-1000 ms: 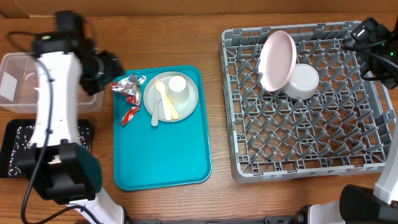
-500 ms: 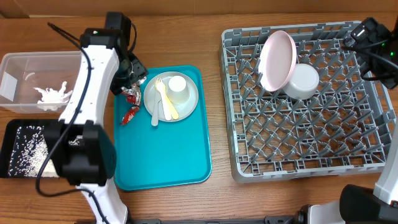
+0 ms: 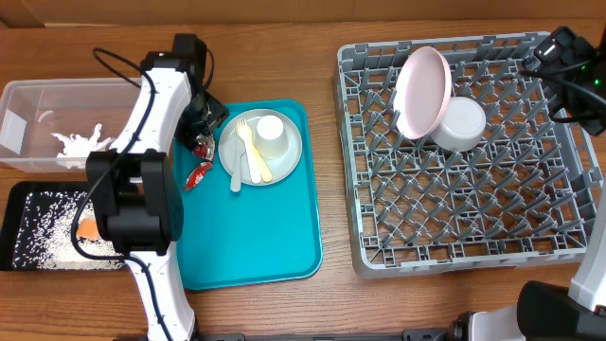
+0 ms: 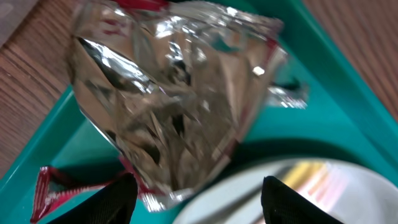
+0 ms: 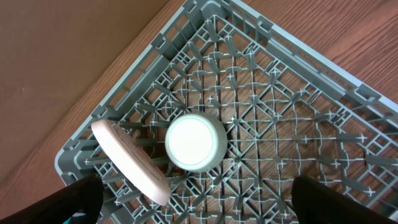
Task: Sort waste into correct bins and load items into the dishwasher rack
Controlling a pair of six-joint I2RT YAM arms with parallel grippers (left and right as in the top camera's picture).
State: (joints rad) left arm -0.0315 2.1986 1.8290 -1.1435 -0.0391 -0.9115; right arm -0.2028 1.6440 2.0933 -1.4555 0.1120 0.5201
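The crinkled foil wrapper (image 4: 168, 106) is lying at the edge of the teal tray (image 4: 323, 87), just beside the grey-green plate (image 4: 323, 193). It is shining silver with red borders, and its print is too blurred to read. The left hand (image 4: 199, 202) is hanging open over it, fingers (image 4: 112, 199) apart. The right hand (image 5: 199, 208) is hanging wide open above the dishwasher rack (image 5: 298, 124).

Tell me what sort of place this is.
Likely a staged lab bench, not a kitchen: a dishwasher rack, a teal tray with a plate and wrappers, on a wooden table.
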